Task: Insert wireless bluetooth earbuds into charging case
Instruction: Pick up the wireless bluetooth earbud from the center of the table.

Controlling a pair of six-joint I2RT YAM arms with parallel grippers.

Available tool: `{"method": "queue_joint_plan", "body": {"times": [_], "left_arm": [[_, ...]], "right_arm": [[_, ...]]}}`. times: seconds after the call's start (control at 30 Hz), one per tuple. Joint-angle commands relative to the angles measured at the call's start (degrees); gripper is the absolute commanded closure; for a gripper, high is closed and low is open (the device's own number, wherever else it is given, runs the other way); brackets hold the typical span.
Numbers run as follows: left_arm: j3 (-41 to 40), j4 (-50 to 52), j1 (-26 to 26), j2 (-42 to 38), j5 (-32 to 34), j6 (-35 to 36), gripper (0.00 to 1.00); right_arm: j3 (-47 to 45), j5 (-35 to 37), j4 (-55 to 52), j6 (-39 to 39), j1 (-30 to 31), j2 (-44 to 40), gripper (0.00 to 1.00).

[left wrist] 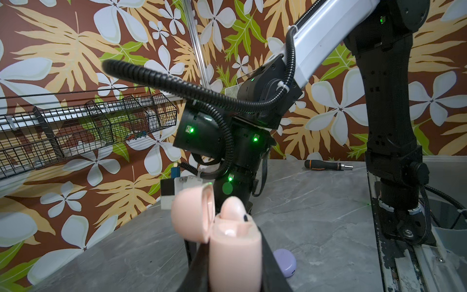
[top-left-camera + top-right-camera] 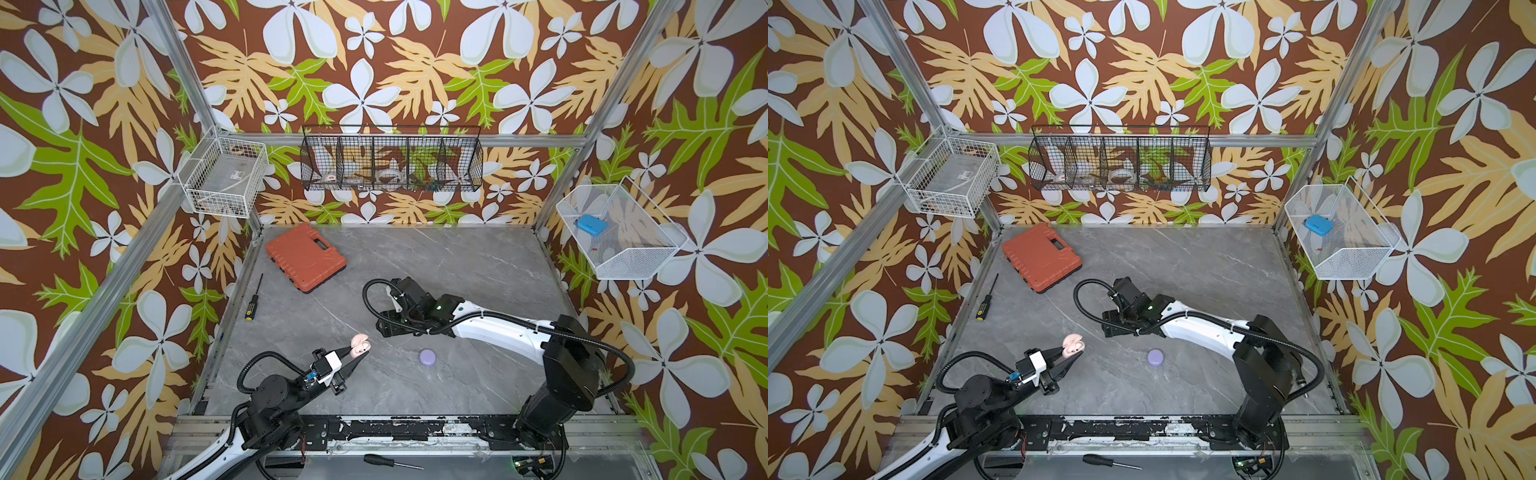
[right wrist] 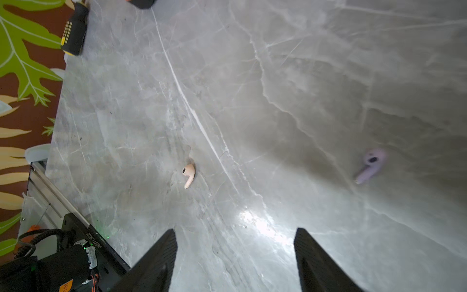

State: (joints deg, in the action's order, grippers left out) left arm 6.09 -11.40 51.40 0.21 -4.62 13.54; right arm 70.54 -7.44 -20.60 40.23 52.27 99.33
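Note:
My left gripper is shut on a pale pink charging case and holds it above the table's front left. Its lid is flipped open and one pink earbud sits in it. Both top views show that case. In the right wrist view my right gripper points down at the table, open and empty. Beyond its fingertips a pink earbud lies loose, with a lavender earbud off to one side. A closed lavender case rests on the table.
An orange tool case lies at the back left and a screwdriver lies by the left edge. Another screwdriver is in front of the front rail. Wire baskets hang on the walls. The right arm stretches over the table's middle.

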Motion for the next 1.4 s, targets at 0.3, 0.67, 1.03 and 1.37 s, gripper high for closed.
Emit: {"method": "queue_joint_plan", "body": {"times": [0.3,0.67,1.03,1.37], "left_arm": [[-0.46,-2.76,-0.95,-5.07,0.46,1.35,1.00],[-0.30,-2.36,-0.99,-5.06,0.73,1.93,1.00],[-0.29,-1.79,-1.03,-5.06,0.49,2.41,1.00],[-0.29,-1.35,-1.04,-5.05,0.27,2.80,1.00]], "right_arm": [[8.26,-2.00,-0.14,-3.13,3.27,12.31,0.49],[11.13,-1.78,0.59,-3.55,5.74,17.23,0.57],[14.05,-0.44,0.42,-5.87,6.18,20.53,0.64],[16.14,1.26,-0.41,-7.70,7.10,22.05,0.68]]}}
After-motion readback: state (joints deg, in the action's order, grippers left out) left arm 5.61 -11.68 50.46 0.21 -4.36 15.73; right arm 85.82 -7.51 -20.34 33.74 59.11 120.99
